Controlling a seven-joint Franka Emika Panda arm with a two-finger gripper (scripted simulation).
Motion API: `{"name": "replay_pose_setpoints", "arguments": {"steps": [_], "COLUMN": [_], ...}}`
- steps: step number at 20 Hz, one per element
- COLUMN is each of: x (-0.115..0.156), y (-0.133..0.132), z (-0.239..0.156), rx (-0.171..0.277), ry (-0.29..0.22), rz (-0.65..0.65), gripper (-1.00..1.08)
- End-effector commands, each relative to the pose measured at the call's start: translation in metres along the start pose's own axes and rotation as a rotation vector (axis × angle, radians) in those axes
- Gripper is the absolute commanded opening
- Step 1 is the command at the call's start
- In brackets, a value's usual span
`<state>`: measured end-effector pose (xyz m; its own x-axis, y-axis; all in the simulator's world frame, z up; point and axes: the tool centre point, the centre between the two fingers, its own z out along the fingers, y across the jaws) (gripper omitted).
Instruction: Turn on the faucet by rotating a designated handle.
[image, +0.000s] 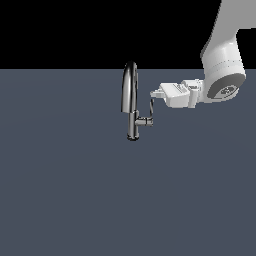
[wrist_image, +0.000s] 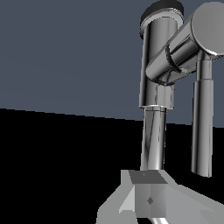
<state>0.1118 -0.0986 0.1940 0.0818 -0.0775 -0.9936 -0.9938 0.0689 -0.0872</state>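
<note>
We take the faucet (image: 131, 102) as our landmark. In the exterior view it stands on the flat grey floor (image: 60, 190), its cylindrical body upright and its arched spout rising above and curving over.

Moving toward the exterior view's right, a short horizontal stub leaves the body low down, and from its outer end the handle (image: 150, 109) rises as a thin chrome lever. Its long axis runs close to vertical, with the tip leaning slightly away from the spout.

Further right again comes our gripper (image: 156, 93), reaching in roughly horizontally from the white arm (image: 222, 75). Its tip sits at the lever's upper end, touching it or just beside it; we cannot tell which.

In the wrist view the stub (wrist_image: 183, 48) fills the upper part, the handle (wrist_image: 202, 127) runs down from it, and both pale fingers show in the foreground in front of the spout tube. We cannot tell how wide the fingers are spread, nor whether they have closed on the lever.

So the relation that matters: the lever lies between the gripper and the faucet body. We judge that turning it means pushing the tip sideways around the stub's axis, and a contact this near the tip could slip off.
</note>
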Motion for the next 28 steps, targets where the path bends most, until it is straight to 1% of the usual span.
{"name": "replay_pose_setpoints", "arguments": {"steps": [1,4,8,13,28], "x": [0.014,0.025,0.032,0.033,0.026], "y": [-0.001,-0.001,-0.001,-0.001,0.032], "z": [0.001,0.003,0.004,0.004,0.007], "rx": [0.036,0.063,0.08,0.08,0.08], "ry": [-0.03,-0.052,-0.066,-0.067,-0.067], "rz": [0.034,0.061,0.077,0.078,0.077], "gripper": [-1.0,-1.0,-1.0,-1.0,-1.0]}}
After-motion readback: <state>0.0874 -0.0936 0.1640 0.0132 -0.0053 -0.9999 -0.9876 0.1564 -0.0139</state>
